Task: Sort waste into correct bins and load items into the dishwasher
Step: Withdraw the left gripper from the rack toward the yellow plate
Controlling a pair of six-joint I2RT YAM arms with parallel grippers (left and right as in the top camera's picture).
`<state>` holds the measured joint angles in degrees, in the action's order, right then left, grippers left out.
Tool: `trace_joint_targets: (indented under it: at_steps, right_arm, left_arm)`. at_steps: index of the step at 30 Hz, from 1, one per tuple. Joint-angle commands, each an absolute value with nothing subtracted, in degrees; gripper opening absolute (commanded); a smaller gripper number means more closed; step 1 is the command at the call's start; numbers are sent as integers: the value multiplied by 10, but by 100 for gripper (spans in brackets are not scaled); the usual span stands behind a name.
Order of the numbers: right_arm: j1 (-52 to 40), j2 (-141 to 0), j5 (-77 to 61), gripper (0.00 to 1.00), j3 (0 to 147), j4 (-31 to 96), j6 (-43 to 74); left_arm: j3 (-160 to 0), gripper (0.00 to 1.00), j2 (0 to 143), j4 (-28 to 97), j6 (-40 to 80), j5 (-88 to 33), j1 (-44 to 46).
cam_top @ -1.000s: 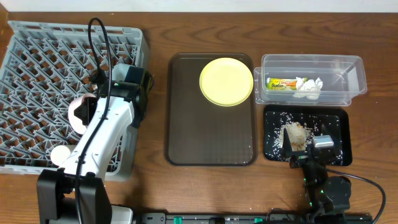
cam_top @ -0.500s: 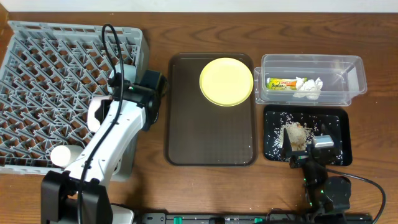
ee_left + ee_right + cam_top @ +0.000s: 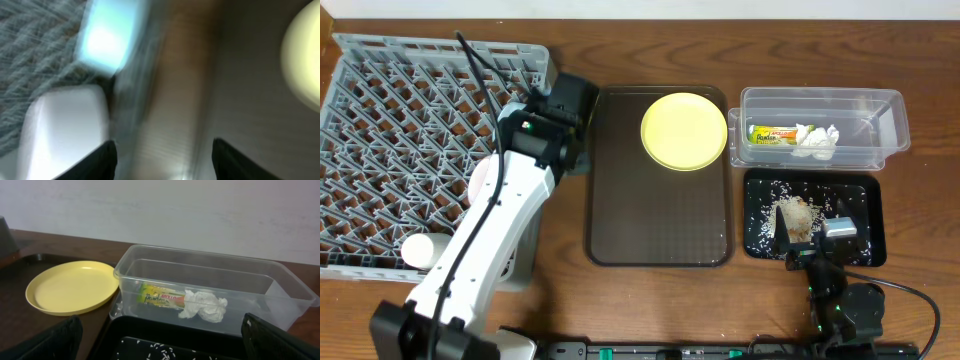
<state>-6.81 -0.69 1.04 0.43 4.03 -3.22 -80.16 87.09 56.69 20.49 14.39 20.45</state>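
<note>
The dishwasher, a grey dish rack [image 3: 410,130], fills the left of the overhead view. A white bowl [image 3: 479,180] lies in it, half hidden under my left arm, and shows blurred in the left wrist view [image 3: 65,125] beside a light blue shape [image 3: 107,37]. My left gripper [image 3: 570,100] [image 3: 164,150] is open and empty over the rack's right edge. The yellow plate [image 3: 684,131] [image 3: 70,286] rests on the brown tray [image 3: 655,220]. The clear bin [image 3: 820,100] [image 3: 210,265] holds the wrapper [image 3: 772,133] [image 3: 160,299] and tissue [image 3: 815,141] [image 3: 202,305]. My right gripper [image 3: 817,235] [image 3: 162,340] is open over the black bin [image 3: 860,195].
Another small white round item [image 3: 418,249] sits at the rack's near edge. Rice grains and a food scrap [image 3: 798,215] lie in the black bin. Bare wooden table [image 3: 560,270] shows between the rack and the brown tray.
My left gripper has opened and swung right from over the rack to its right edge, leaving the white bowl in the rack. The right arm has not moved.
</note>
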Motion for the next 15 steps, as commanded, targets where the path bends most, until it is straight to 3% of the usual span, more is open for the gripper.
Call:
trace_joint_targets:
  at_steps: [1, 12, 15]
  right_arm:
    - [-64, -4, 12, 99, 3, 42, -37]
    - [-64, -4, 12, 99, 3, 42, -37]
    - [-64, -4, 12, 99, 3, 42, -37]
  left_arm:
    - [-809, 61, 868, 533, 191, 43, 212]
    - [-809, 57, 894, 552, 159, 83, 194]
    - [-807, 49, 895, 568, 159, 83, 194]
